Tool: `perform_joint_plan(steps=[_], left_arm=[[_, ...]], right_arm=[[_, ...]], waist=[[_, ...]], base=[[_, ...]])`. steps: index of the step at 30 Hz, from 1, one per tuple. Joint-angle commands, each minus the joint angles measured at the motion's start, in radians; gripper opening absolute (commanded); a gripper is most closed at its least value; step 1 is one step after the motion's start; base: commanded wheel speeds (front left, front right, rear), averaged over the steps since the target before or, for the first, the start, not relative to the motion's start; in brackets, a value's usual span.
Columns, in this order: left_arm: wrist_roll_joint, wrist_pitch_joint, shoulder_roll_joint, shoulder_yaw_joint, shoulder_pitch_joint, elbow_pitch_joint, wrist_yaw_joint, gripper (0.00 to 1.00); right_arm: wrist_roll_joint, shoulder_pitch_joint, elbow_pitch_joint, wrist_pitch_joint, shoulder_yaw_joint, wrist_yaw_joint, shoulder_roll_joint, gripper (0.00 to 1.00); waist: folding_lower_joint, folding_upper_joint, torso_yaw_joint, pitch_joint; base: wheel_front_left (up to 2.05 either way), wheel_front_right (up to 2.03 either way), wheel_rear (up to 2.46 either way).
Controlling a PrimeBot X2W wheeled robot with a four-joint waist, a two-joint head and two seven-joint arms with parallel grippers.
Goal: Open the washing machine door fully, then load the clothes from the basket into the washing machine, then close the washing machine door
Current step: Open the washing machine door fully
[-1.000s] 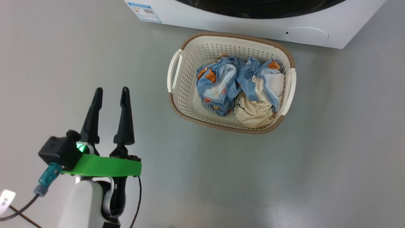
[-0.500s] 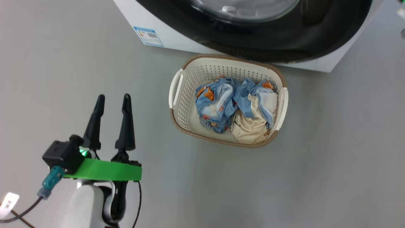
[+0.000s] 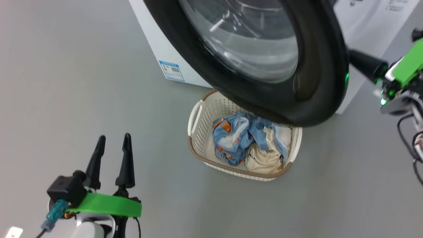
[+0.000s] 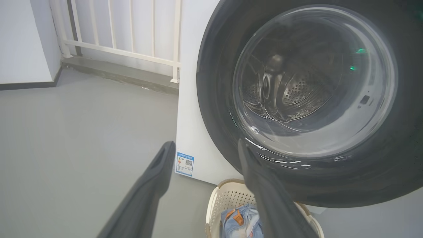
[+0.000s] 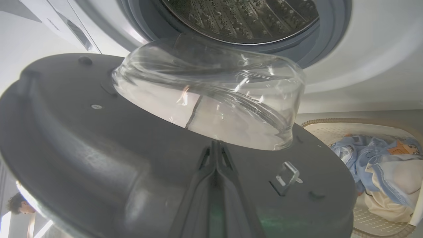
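Note:
The washing machine door (image 3: 317, 66), black with a clear glass bowl, stands partly swung out from the white washing machine (image 3: 155, 43) and overhangs the basket (image 3: 198, 145). The clothes (image 3: 244, 138), blue printed and cream cloth, lie bundled in the basket. My right gripper (image 3: 352, 56) is shut with nothing in it, and its tips reach behind the door's free edge. In the right wrist view, the right gripper (image 5: 216, 143) touches the door's inner face (image 5: 99, 155) just below the glass bowl (image 5: 211, 96). My left gripper (image 3: 112, 142) hovers open over the floor, left of the basket.
Grey floor (image 3: 66, 82) stretches left of the machine and in front of the basket. A white railing (image 4: 132, 29) runs behind the machine's left side. The steel drum (image 5: 241, 16) is open above the door. A person (image 5: 19, 205) shows beyond the door's edge.
The head view has tilted up towards the machine. The door has swung out over the basket. My right gripper has come into view at the door's edge; the left stays open.

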Motion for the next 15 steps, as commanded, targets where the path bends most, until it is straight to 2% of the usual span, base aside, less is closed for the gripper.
perform_joint_plan(steps=[1,15], left_arm=[[0.010,-0.006,0.029,0.036,0.006,-0.013,0.000,1.00],[0.028,-0.006,0.054,0.046,0.082,0.035,0.000,1.00]], right_arm=[[0.023,0.023,-0.035,0.011,0.007,0.005,0.016,0.00],[0.095,0.295,-0.163,0.033,-0.051,0.005,0.054,0.00]], waist=[[0.0001,0.0000,0.033,-0.053],[0.0001,0.0000,0.152,-0.189]], base=[[0.00,0.00,0.00],[0.00,0.00,0.00]])
